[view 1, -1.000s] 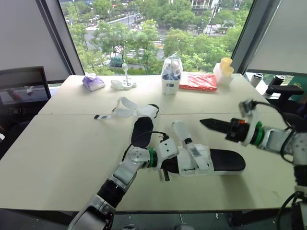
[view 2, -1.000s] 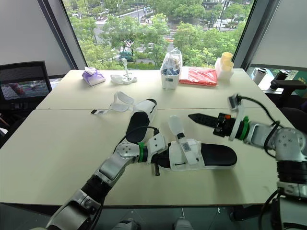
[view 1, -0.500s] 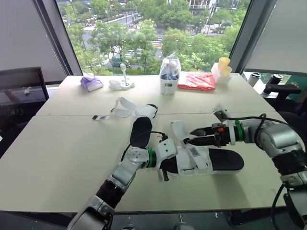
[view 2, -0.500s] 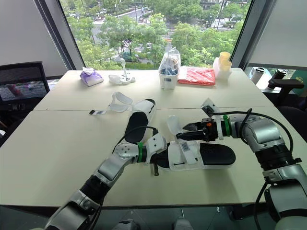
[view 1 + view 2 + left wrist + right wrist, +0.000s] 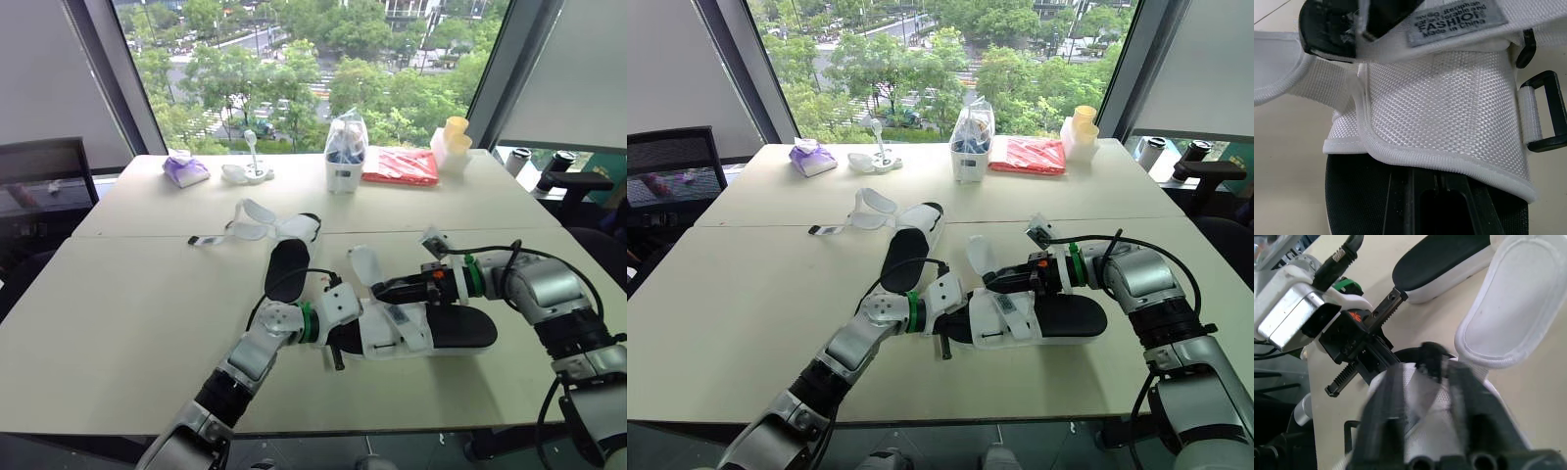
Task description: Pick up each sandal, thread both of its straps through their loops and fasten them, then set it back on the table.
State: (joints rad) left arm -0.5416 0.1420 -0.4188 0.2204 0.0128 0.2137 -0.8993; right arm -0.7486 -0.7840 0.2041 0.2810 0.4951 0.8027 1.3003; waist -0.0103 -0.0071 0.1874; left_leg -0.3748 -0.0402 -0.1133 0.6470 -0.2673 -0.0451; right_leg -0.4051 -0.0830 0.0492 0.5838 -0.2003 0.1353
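Task stage: early. Neither sandal looks fastened, so both are left to finish.
Near sandal (image 5: 446,328): lies at lower centre of the left eye view, flat on the table (image 5: 127,294). One white strap flap (image 5: 364,266) stands loose, lifted toward the frame's top and not threaded. A black loop (image 5: 1547,117) at the edge of the webbing has no strap through it.
Far sandal (image 5: 287,264): sits just above and left of the near one, untouched. Its open straps (image 5: 245,220) trail toward the upper left.
Near sandal's axis: runs left to right across the frame. The strapped end points left at the left gripper, and the bare black footbed, probably the heel, points right.
Far sandal's axis: nearly bottom to top, leaning slightly right.
Left gripper (image 5: 338,338): at the near sandal's left end, against the sole. Whether it clamps cannot be told.
Right gripper (image 5: 384,291): reaches in from the right above the webbing beside the loose flap, spread apart and pinching nothing.
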